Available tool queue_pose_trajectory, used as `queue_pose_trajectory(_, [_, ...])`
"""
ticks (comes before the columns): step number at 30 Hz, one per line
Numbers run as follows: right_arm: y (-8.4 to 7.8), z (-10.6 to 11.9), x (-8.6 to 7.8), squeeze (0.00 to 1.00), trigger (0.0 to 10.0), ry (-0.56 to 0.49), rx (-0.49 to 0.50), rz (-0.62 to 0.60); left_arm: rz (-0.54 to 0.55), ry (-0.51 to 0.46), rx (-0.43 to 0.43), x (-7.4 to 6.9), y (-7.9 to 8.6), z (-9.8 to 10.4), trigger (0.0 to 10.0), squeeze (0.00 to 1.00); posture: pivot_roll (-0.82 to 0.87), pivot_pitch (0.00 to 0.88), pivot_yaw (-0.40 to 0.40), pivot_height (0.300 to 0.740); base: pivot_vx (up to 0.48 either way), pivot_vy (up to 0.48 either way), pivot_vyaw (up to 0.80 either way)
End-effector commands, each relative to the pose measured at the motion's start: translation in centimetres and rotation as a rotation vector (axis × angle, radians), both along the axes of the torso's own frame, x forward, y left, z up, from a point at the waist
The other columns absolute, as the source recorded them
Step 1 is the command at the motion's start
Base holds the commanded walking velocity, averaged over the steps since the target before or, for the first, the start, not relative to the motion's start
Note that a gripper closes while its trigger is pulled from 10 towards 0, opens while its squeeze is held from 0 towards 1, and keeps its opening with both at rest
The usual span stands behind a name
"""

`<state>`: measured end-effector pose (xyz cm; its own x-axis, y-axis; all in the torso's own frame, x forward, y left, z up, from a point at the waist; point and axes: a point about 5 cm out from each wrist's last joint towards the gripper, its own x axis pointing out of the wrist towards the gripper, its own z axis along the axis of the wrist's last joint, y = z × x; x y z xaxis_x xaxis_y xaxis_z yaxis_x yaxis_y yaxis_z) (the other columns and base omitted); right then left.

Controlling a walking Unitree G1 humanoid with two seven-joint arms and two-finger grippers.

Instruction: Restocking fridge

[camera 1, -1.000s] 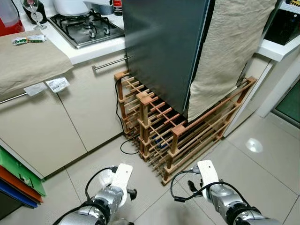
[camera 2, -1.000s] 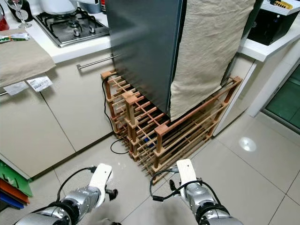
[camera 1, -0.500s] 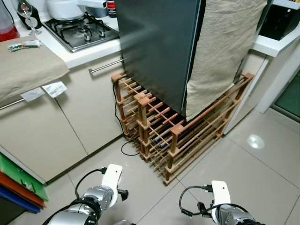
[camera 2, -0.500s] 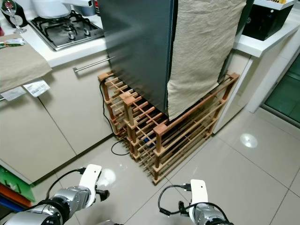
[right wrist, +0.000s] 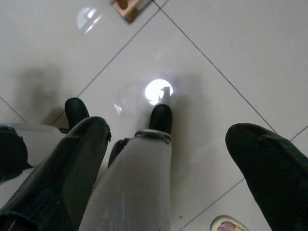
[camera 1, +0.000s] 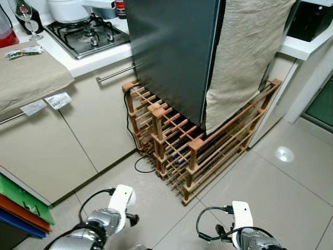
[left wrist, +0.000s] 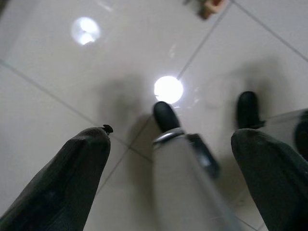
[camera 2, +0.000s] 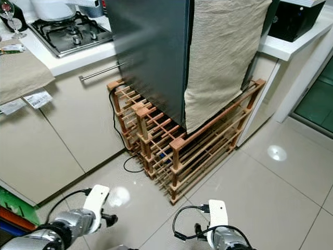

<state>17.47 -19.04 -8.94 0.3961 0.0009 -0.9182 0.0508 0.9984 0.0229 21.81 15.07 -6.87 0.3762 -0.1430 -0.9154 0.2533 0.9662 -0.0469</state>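
On a wooden wine rack (camera 1: 197, 156) beside the counter (camera 1: 99, 54) stands the dark fridge (camera 1: 174, 49), door closed. Left gripper (left wrist: 168, 159) and right gripper (right wrist: 166, 159) hang low, fingers spread, empty, over floor tiles (camera 1: 291, 182).

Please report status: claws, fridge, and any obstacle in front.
Both claws low, open, empty: left claw, right claw. Fridge shut, cloth draped over door. Wooden rack stands at its base.
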Motion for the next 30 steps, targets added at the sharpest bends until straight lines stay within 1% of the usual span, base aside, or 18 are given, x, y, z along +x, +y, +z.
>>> queue_pose_trajectory(1, [-0.1,0.1,0.2,0.49,10.0,-0.005,-0.003,0.016,0.015,-0.017,0.019,0.2,0.6,0.1,10.0,0.0,-0.13,0.0,0.056,0.74,0.0,0.0,0.0])
queue_pose_trajectory(4, [-0.3,0.2,0.3,0.5,10.0,-0.002,-0.005,0.018,0.016,-0.018,0.01,0.3,0.2,0.1,10.0,0.0,-0.13,0.0,0.055,0.74,0.0,0.0,0.0])
queue_pose_trajectory(6, [-0.2,0.1,0.2,0.5,10.0,0.0,-0.003,-0.011,0.011,-0.022,0.002,0.1,0.6,0.1,10.0,0.0,-0.13,0.0,0.049,0.74,0.0,0.0,0.0])
queue_pose_trajectory(8, [-0.1,0.1,0.2,0.5,10.0,0.001,-0.003,-0.012,0.002,-0.02,0.003,0.0,0.7,0.0,10.0,0.0,-0.13,0.0,0.046,0.74,0.0,0.0,0.0])
queue_pose_trajectory(9, [0.0,0.0,0.1,0.5,10.0,0.006,-0.001,-0.008,-0.06,-0.019,0.022,-0.2,0.6,-0.1,10.0,0.0,-0.14,0.0,0.048,0.74,0.0,0.0,0.0])
queue_pose_trajectory(10, [0.0,0.0,0.1,0.5,10.0,0.006,-0.001,-0.008,-0.06,-0.019,0.022,-0.2,0.6,-0.1,10.0,0.0,-0.14,0.0,0.048,0.74,0.0,0.0,0.0])
queue_pose_trajectory(11, [0.0,0.0,0.0,0.5,10.0,0.01,0.002,-0.007,-0.118,-0.023,0.043,-0.3,0.5,-0.1,10.0,0.0,-0.14,0.0,0.048,0.74,0.0,0.0,0.0])
queue_pose_trajectory(12, [0.1,0.0,-0.1,0.5,10.0,0.021,0.015,-0.011,-0.159,-0.023,0.039,-0.4,0.1,-0.2,10.0,0.0,-0.13,0.0,0.053,0.74,0.0,0.0,0.0])
queue_pose_trajectory(15, [0.0,0.0,0.0,0.5,10.0,0.024,0.011,-0.02,-0.144,-0.027,0.013,-0.2,-0.2,-0.1,10.0,0.0,-0.13,0.0,0.054,0.74,0.0,0.0,0.0])
queue_pose_trajectory(18, [-0.1,0.1,0.2,0.5,10.0,0.019,0.007,-0.033,-0.137,-0.035,0.018,-0.1,-0.1,0.0,10.0,0.0,-0.12,0.0,0.053,0.74,0.0,0.0,0.0])
queue_pose_trajectory(20, [0.0,0.2,0.4,0.5,10.0,0.018,-0.001,-0.026,-0.116,-0.033,0.022,-0.3,0.1,-0.2,10.0,0.0,-0.12,0.0,0.057,0.74,0.0,0.0,0.0])
queue_pose_trajectory(21, [0.1,0.3,0.6,0.5,10.0,0.012,-0.004,-0.003,-0.112,-0.027,0.024,-0.7,0.2,-0.4,10.0,0.0,-0.12,0.0,0.057,0.74,0.0,0.0,0.0])
queue_pose_trajectory(22, [0.1,0.3,0.6,0.5,10.0,0.012,-0.004,-0.003,-0.112,-0.027,0.024,-0.7,0.2,-0.4,10.0,0.0,-0.12,0.0,0.057,0.74,0.0,0.0,0.0])
queue_pose_trajectory(24, [0.3,0.4,1.0,0.5,10.0,0.001,0.002,0.007,-0.11,-0.028,0.022,-0.8,0.2,-0.5,10.0,0.0,-0.12,0.0,0.052,0.74,0.0,0.0,0.0])
queue_pose_trajectory(25, [0.4,0.6,1.4,0.49,10.0,-0.007,0.006,0.01,-0.091,-0.033,0.01,-0.8,0.2,-0.5,10.0,0.0,-0.11,0.0,0.052,0.74,0.0,0.0,0.0])
queue_pose_trajectory(27, [0.4,0.8,1.7,0.5,10.0,-0.01,-0.01,0.047,-0.073,-0.042,0.001,-0.8,0.2,-0.5,10.0,0.0,-0.12,0.0,0.052,0.74,0.0,0.0,0.0])
queue_pose_trajectory(29, [0.1,1.1,2.2,0.5,10.0,-0.03,-0.031,0.045,-0.071,-0.05,-0.002,-0.7,0.2,-0.4,10.0,0.0,-0.13,0.0,0.052,0.74,0.0,0.0,0.0])
queue_pose_trajectory(30, [-0.3,1.5,2.9,0.5,10.0,-0.058,-0.029,0.007,-0.058,-0.066,-0.012,-0.7,0.1,-0.4,10.0,0.0,-0.13,0.0,0.051,0.74,0.0,0.0,0.0])
